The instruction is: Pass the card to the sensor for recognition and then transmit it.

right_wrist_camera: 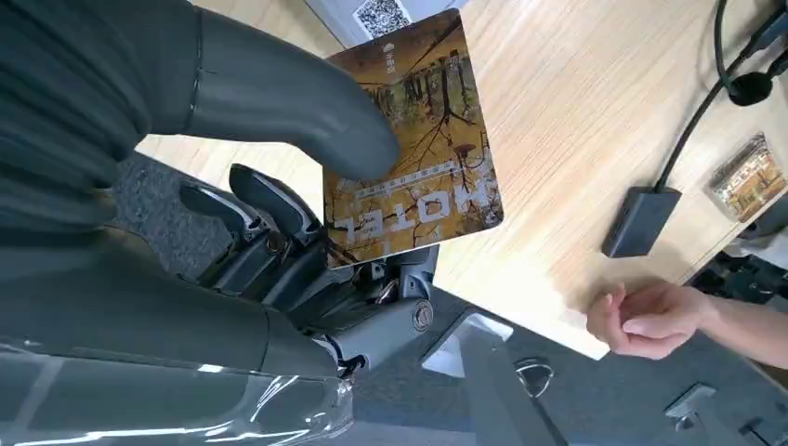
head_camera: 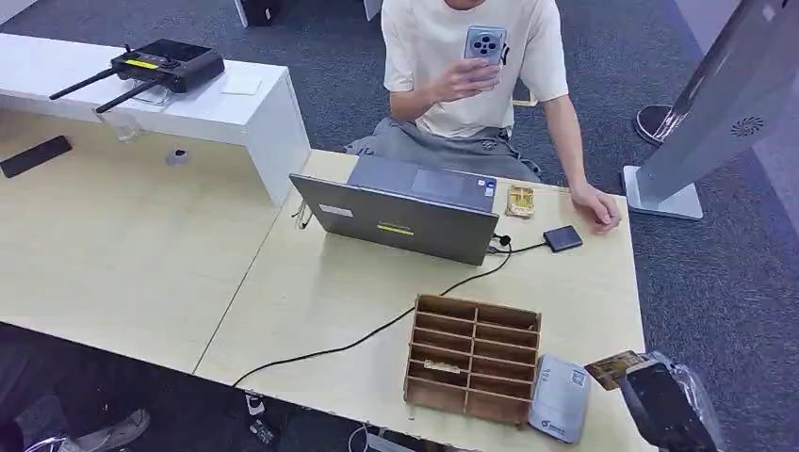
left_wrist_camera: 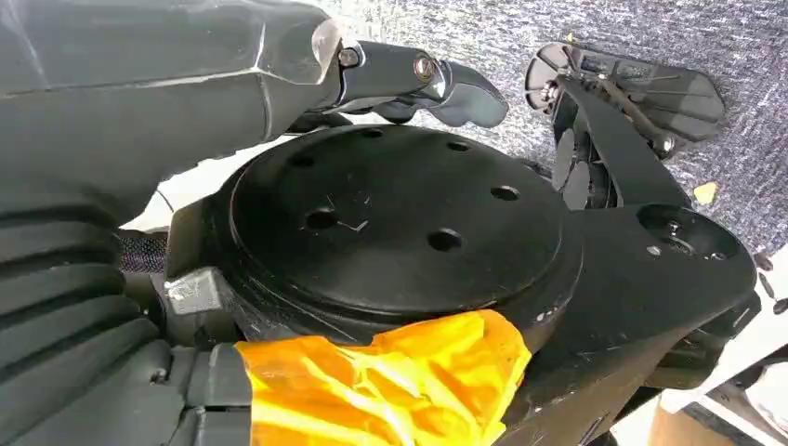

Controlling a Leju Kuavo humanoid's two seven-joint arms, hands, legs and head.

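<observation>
My right hand (head_camera: 664, 405) is at the table's near right corner and pinches a brown hotel card (head_camera: 614, 367) between thumb and fingers. In the right wrist view the card (right_wrist_camera: 413, 149) is held flat above the table edge, with the thumb (right_wrist_camera: 279, 93) pressing on its face. A white-grey sensor unit (head_camera: 559, 397) with a QR code lies just left of the card, and its corner (right_wrist_camera: 376, 14) shows beyond the card. A small black box (head_camera: 562, 238) on a cable lies farther back. My left hand (left_wrist_camera: 409, 84) hangs low over grey carpet, fingers extended, holding nothing.
A wooden slotted organizer (head_camera: 474, 358) stands beside the sensor unit. A grey laptop (head_camera: 405, 212) and its black cable (head_camera: 377, 330) occupy the table's middle. A person sits across holding a phone (head_camera: 485, 44), one hand (head_camera: 596, 207) resting on the table edge. A white kiosk stand (head_camera: 716, 113) is at right.
</observation>
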